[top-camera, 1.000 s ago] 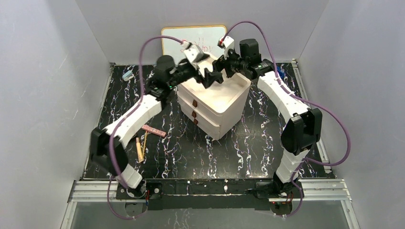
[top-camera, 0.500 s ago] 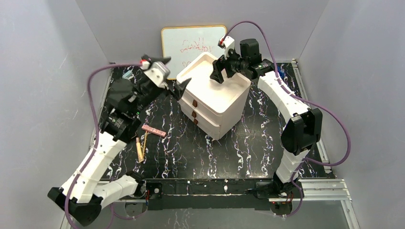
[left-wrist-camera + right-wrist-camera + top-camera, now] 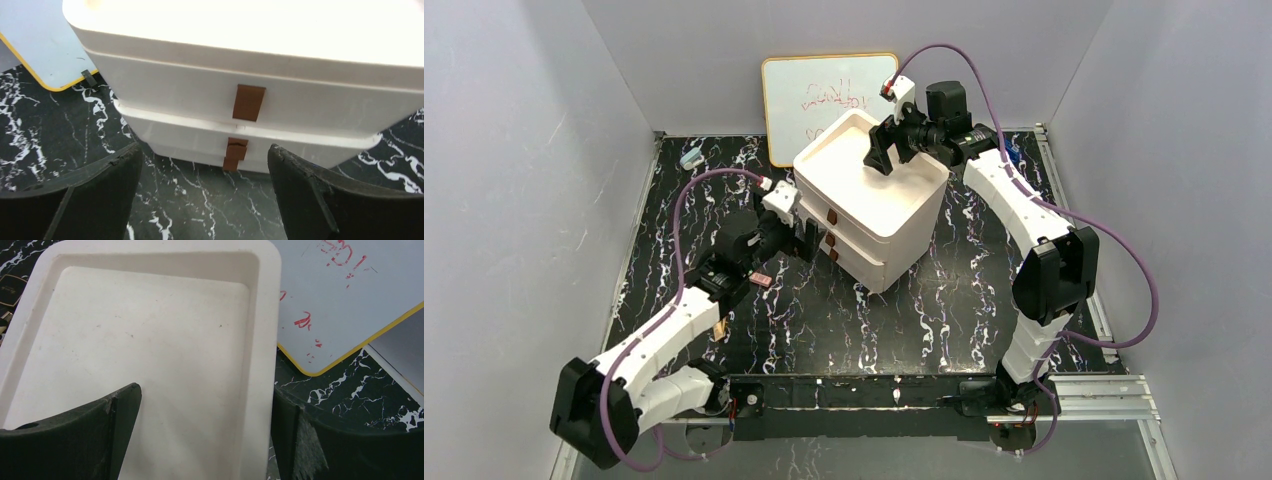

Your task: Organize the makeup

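barely begun, i judge: my left gripper (image 3: pixel 204 165) hangs with fingers apart before the shut drawers (image 3: pixel 249 102) of the white organizer (image 3: pixel 894 240), my right gripper (image 3: pixel 205 390) is spread open above its top tray (image 3: pixel 150 330), which holds no makeup, and the pink palette (image 3: pixel 762 279) lies out on the table (image 3: pixel 844 310).

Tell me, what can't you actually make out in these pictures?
Left wrist view: the shut fronts of the drawers hide whatever is inside.
Top view: the left arm covers most of the pink palette.
Top view: only a tan tip of a brush shows beside that arm.
Right wrist view: the dark compact is cut off by the left edge.
Top view: the whiteboard scrawl is too small to read.
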`<state>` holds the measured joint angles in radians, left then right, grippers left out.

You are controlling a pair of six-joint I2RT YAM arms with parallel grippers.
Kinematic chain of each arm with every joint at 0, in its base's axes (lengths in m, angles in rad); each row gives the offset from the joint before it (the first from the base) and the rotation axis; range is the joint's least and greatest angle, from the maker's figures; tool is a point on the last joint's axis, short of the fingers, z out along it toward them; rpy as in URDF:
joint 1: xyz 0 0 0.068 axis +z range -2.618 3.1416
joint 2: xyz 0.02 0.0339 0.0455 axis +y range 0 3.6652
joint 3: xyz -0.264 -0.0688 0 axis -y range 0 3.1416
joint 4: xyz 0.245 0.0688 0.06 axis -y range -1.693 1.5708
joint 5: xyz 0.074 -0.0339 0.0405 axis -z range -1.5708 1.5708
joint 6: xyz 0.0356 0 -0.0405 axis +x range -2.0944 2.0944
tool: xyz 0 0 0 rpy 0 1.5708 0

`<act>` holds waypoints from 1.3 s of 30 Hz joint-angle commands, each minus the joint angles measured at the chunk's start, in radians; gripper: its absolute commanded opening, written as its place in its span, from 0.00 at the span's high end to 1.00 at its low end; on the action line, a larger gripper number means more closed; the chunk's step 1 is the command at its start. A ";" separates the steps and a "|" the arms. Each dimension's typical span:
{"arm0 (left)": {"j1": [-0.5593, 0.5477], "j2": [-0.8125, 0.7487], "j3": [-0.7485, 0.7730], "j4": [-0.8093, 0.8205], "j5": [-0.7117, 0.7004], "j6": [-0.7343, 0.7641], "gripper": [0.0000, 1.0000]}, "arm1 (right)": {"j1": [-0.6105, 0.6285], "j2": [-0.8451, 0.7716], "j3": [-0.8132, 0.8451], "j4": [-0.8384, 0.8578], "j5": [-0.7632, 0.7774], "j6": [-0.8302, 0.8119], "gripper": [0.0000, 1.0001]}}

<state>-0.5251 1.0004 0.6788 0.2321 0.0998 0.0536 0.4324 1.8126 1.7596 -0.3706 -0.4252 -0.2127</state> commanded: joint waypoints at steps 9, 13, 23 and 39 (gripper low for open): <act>0.004 0.197 -0.043 0.287 0.089 -0.120 0.15 | -0.002 0.033 -0.050 -0.168 0.010 0.041 0.00; 0.004 0.220 -0.060 0.301 0.111 -0.127 0.18 | -0.001 0.037 -0.051 -0.168 0.013 0.041 0.00; 0.004 0.254 -0.050 0.286 0.207 -0.133 0.32 | -0.001 0.045 -0.044 -0.172 0.015 0.041 0.00; 0.007 0.266 -0.071 0.240 0.180 -0.067 0.42 | -0.001 0.053 -0.036 -0.173 0.012 0.040 0.00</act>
<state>-0.5251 1.2369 0.5999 0.4488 0.2775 -0.0410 0.4324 1.8126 1.7580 -0.3687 -0.4183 -0.2127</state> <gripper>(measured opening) 0.596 1.002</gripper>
